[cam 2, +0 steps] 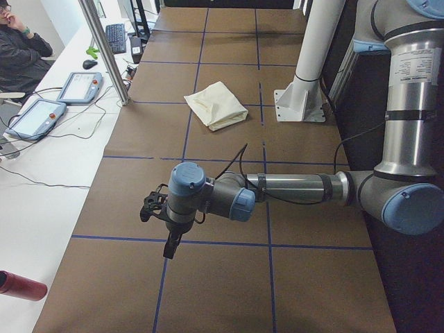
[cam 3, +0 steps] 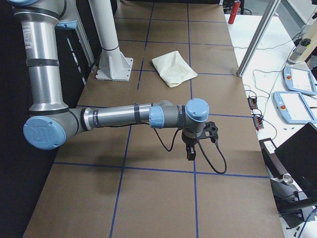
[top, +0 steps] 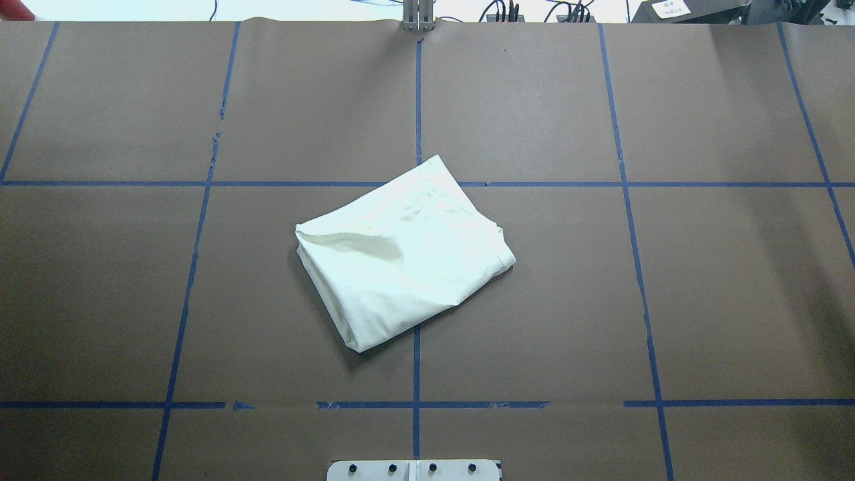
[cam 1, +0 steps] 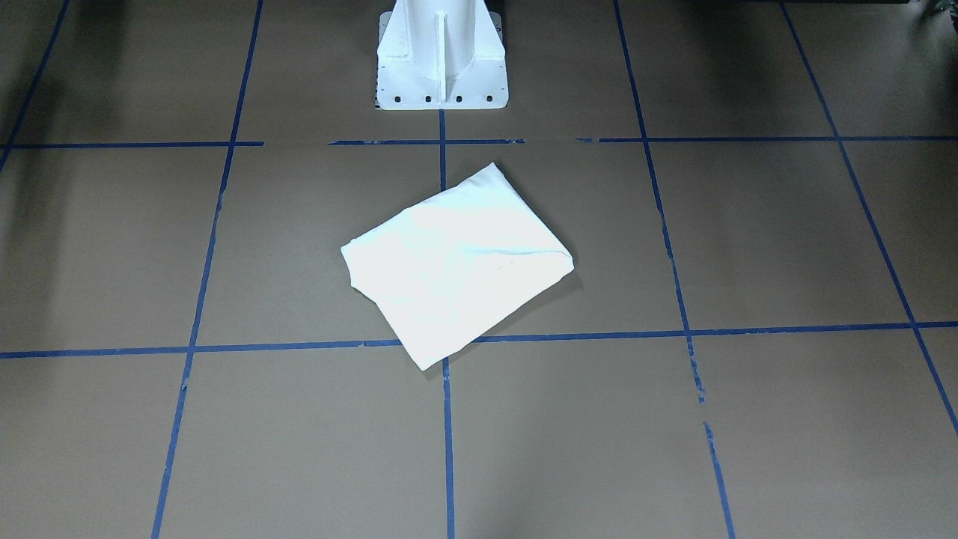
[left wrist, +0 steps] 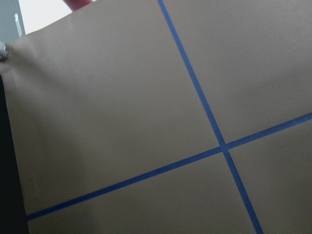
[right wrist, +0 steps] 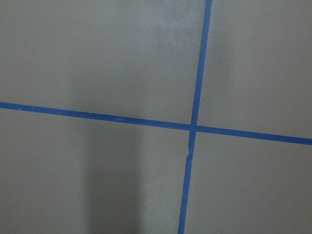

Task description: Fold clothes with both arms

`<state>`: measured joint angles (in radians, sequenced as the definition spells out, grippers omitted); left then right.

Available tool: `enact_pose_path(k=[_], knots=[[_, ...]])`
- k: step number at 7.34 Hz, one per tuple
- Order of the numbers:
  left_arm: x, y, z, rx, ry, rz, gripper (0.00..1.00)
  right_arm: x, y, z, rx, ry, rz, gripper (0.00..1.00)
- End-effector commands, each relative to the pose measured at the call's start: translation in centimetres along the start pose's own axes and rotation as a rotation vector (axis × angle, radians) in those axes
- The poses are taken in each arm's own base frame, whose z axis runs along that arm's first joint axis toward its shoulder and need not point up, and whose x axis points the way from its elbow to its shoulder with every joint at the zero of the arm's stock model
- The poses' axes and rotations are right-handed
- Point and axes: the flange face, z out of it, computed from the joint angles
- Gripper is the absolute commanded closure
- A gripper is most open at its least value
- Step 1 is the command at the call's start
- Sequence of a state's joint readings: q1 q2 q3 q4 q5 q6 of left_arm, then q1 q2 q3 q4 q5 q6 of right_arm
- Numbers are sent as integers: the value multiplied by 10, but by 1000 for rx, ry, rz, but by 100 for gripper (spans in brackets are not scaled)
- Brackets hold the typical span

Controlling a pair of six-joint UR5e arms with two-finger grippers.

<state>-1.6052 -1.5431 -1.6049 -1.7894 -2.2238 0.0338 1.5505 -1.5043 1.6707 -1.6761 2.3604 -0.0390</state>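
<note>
Soft matt cream cloth T-shirt (top: 401, 260) on matt brown paper table cover (top: 735, 300), blue tape lines (top: 668, 184).

Shirt (top: 401, 260) at table (top: 668, 300) centre, pedestal (cam 1: 441, 60) beyond

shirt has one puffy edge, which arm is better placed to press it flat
Left, marginally: the shirt sits slightly to the robot's left of the centre tape line, puffy edge on that side. The left tool and right tool both hang well away from it.
</note>
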Motion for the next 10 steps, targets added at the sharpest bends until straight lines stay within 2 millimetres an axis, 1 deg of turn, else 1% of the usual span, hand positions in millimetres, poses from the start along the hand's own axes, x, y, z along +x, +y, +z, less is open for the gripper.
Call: enact_pose_path(k=[1,2,3,5,7,8,10], knots=[[23,2,-1,-103,80,-77,0,0,5,-10,-10,-24,99,0],[29,1,2,-112,89,-67,0,3,11,-5,-16,-33,108,0],[37,2,11,-130,91,-56,0,6,14,-6,-15,-35,114,0],[37,3,13,-133,93,-57,0,10,19,-3,-20,-35,121,0],[37,4,13,-136,93,-59,0,27,43,15,-54,-30,144,0],[37,4,13,-133,93,-55,0,31,48,18,-59,-30,153,0],[37,4,14,-134,94,-54,0,41,50,27,-43,-22,138,0]])
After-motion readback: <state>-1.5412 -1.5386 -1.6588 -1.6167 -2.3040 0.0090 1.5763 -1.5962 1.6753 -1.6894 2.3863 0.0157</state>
